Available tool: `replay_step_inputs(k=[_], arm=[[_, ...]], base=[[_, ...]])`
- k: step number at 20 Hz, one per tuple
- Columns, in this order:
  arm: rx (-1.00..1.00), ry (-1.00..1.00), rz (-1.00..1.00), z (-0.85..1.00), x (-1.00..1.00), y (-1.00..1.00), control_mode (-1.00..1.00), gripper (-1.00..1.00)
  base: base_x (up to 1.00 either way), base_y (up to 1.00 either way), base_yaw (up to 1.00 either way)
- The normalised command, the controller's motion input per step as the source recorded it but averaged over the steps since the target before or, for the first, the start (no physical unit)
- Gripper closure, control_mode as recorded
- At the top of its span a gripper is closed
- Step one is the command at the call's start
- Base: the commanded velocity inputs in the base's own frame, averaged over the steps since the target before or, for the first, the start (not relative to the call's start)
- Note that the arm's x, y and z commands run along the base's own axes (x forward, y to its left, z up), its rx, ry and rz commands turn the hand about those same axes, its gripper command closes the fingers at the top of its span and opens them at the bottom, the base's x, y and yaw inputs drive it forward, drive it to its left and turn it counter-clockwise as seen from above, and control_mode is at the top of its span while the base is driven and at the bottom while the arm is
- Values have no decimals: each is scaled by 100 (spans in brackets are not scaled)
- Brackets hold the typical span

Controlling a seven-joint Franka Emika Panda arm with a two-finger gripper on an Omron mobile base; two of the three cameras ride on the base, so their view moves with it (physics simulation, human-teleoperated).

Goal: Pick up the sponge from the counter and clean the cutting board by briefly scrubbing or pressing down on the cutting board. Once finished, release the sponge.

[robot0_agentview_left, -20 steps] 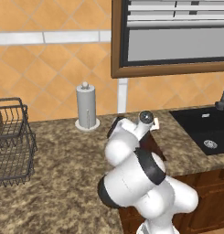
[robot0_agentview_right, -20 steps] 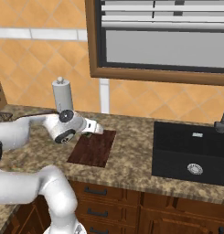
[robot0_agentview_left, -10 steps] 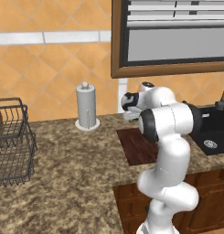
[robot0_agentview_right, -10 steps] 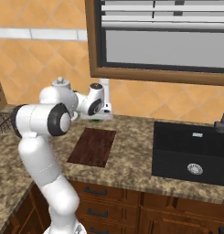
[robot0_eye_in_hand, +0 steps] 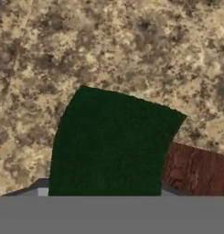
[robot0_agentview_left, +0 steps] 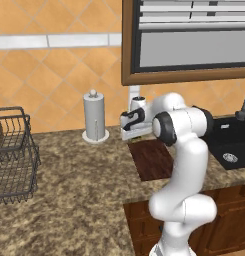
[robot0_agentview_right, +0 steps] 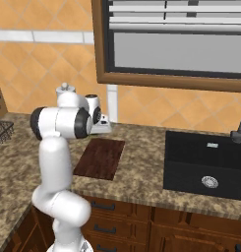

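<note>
Since a moment ago the arm swung back left; its end effector [robot0_agentview_left: 128, 131] grasps one dark green sponge block [robot0_eye_in_hand: 111, 144] above the speckled brown granite tabletop [robot0_agentview_left: 69, 190], at the far edge of one reddish-brown wooden cutting board [robot0_agentview_right: 100, 157]. One white paper-towel roll [robot0_agentview_left: 94, 117] stands behind.

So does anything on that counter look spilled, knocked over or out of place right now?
Nothing stands out. The cutting board lies flat on the counter, slightly angled to its front edge. The paper towel holder stands upright by the wall, and the wire basket sits level. In the hand view the sponge fills the foreground beside the board's corner.
</note>
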Motion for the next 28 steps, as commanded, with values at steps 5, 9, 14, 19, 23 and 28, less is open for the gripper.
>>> replay_step_inputs(k=[5,9,14,19,23,28], arm=[[0,0,0,-64,0,9,-100,100],[0,0,0,-47,0,0,-100,100],[0,-4,0,-47,0,0,-100,100],[0,-18,0,-48,-35,0,-100,100],[-2,-4,0,-40,-29,0,-100,100],[-1,-6,0,-62,-24,-5,-100,100]], base=[[0,0,0],[0,0,0],[0,0,0],[0,0,0],[0,0,0],[0,0,0]])
